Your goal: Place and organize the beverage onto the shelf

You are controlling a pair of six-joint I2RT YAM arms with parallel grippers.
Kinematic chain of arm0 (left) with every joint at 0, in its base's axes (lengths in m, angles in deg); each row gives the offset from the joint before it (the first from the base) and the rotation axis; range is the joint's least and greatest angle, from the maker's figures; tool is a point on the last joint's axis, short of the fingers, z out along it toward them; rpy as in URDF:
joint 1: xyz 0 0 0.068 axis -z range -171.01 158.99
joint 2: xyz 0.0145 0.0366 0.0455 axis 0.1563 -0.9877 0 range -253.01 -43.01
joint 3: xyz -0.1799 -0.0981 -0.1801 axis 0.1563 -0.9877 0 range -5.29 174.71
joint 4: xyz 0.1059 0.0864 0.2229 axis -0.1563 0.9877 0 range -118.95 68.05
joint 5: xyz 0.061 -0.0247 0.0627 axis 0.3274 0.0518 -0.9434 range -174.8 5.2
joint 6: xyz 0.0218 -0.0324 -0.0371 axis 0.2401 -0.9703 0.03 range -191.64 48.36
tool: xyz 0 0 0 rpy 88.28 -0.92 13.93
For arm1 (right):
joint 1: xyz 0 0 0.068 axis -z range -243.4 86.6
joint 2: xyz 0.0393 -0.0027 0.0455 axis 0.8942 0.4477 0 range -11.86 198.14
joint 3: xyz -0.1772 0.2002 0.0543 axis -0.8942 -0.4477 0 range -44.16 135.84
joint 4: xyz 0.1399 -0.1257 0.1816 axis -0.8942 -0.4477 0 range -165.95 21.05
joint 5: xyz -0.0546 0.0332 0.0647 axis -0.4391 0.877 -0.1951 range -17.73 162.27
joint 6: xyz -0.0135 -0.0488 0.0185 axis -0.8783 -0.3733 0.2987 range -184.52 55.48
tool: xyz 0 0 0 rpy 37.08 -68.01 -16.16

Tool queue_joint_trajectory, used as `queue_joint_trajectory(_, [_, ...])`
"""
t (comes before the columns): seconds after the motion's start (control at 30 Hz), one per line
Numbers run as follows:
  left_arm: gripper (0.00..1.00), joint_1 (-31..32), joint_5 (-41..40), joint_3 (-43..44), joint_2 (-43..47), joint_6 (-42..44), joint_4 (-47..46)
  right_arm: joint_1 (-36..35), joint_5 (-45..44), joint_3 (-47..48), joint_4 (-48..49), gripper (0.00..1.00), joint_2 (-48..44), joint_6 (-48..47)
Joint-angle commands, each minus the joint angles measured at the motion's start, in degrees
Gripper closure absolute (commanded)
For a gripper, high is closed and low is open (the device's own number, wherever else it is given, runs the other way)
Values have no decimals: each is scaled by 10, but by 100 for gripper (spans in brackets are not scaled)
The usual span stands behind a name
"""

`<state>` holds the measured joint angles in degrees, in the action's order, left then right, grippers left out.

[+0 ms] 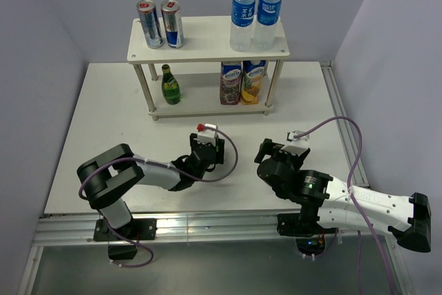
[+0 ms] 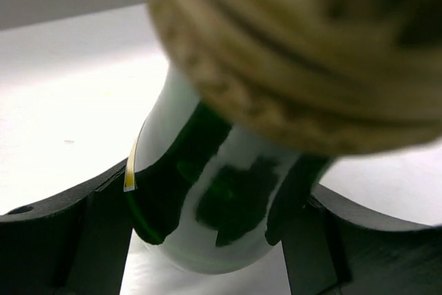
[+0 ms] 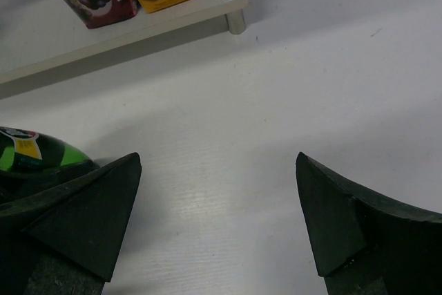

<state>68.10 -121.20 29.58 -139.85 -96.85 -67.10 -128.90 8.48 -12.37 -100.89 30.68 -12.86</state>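
Held between the jaws of the left pincer (image 2: 214, 240): one green bottle (image 2: 221, 198), gold cap, being carried over the table (image 1: 103, 143) in front of the shelf (image 1: 207, 50).
- Axis: seemingly upright, cap towards the wrist camera. The view is blurred and the overhead view hides the bottle under the wrist, so this is a guess.
- Left pincer: one jaw on each side of the bottle's body, close against the glass. They are already squeezing it.
- Right pincer (image 3: 217, 205): spread wide, nothing between its jaws, raised well above the table.
- Nearer arm: the left.
- Bearing: the shelf lies straight ahead, away from the arm bases. On its lower board a second green bottle (image 1: 170, 84) stands left of two cartons (image 1: 242, 82), with bare board between. That gap is the likely slot.
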Motion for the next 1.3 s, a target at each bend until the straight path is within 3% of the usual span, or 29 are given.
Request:
queue_joint_trajectory(0.0, [100, -33, -26, 45, 62, 38, 4, -4, -11, -2, 21, 0, -2, -1])
queue_joint_trajectory(0.43, [100, -184, 56, 141, 65, 92, 3, -4, -12, -3, 20, 0, -5, -1])
queue_joint_trajectory(0.9, [100, -241, 114, 230, -19, 99, -11, -3, -13, -4, 29, 0, 3, -7])
queue_joint_trajectory(1.27, [100, -273, 109, 286, -91, 97, -14, -4, -12, -5, 36, 0, 13, -11])
